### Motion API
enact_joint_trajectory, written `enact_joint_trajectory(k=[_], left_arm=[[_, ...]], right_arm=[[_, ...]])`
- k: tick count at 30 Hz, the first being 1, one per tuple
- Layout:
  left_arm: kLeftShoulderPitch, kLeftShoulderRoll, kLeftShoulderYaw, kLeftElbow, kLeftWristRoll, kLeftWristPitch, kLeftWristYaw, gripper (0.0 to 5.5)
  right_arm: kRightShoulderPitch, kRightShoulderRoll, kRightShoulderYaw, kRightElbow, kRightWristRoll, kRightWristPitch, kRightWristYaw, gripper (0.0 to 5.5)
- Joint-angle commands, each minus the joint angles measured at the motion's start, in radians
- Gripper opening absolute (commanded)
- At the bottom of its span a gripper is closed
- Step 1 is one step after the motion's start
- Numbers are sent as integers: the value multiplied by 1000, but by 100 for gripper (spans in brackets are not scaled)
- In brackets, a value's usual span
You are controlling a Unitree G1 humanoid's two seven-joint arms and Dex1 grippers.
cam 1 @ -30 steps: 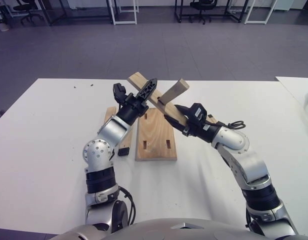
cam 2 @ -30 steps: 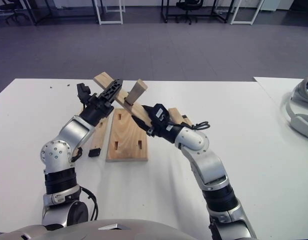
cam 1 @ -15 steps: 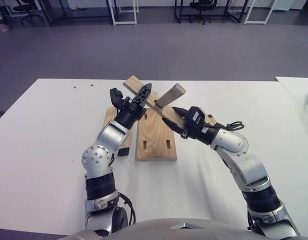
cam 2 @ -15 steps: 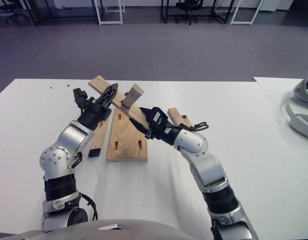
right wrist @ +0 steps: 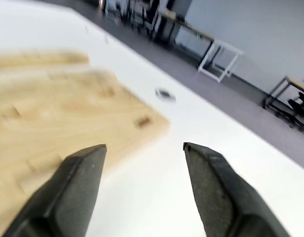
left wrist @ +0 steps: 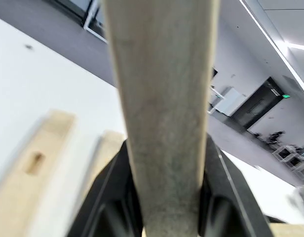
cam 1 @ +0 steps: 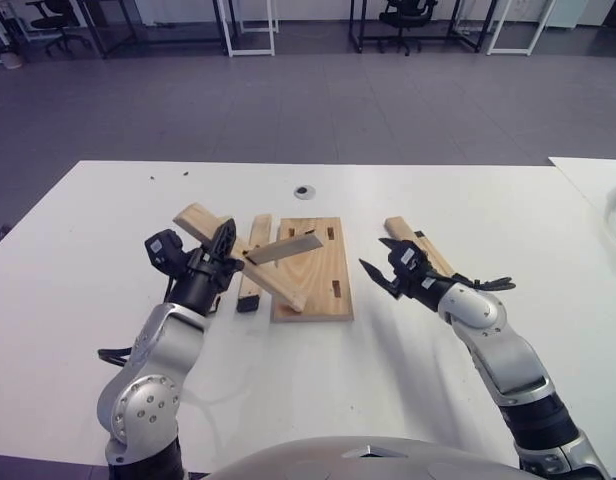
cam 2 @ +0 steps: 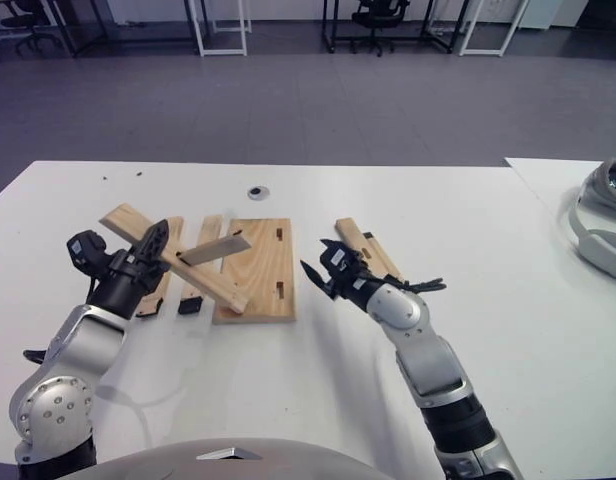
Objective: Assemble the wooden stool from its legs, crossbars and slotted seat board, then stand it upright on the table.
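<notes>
The left gripper [cam 1: 225,252] is clamped shut on one long leg [cam 1: 278,285], which slants from beyond its fingers down to the seat board's edge on its right. One shorter crossbar [cam 1: 293,246] juts from that leg. Two loose bars lie flat on the table [cam 1: 88,250]: the first bar [cam 2: 160,288] partly beneath this gripper, the second bar [cam 2: 209,230] just right of it. The single slotted seat board [cam 1: 323,275] lies flat between both grippers. The right gripper [cam 1: 373,253] hovers just right of it, fingers partly open, empty. Two more bars lie just behind it.
</notes>
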Motion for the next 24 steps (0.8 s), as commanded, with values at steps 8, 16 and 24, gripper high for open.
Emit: enact_joint_trajectory(k=[8,16,24], left_arm=[[30,5,-159,95,308,-140,-11,102],[27,57,-340,103,522,-171,-63,102],[95,42,-358,255,563,-281,-171,102]], right_arm=[[4,39,176,123,-67,-67,79,290],[-12,64,208,93,-18,-87,186,290],[-20,47,174,119,-33,-90,204,290]])
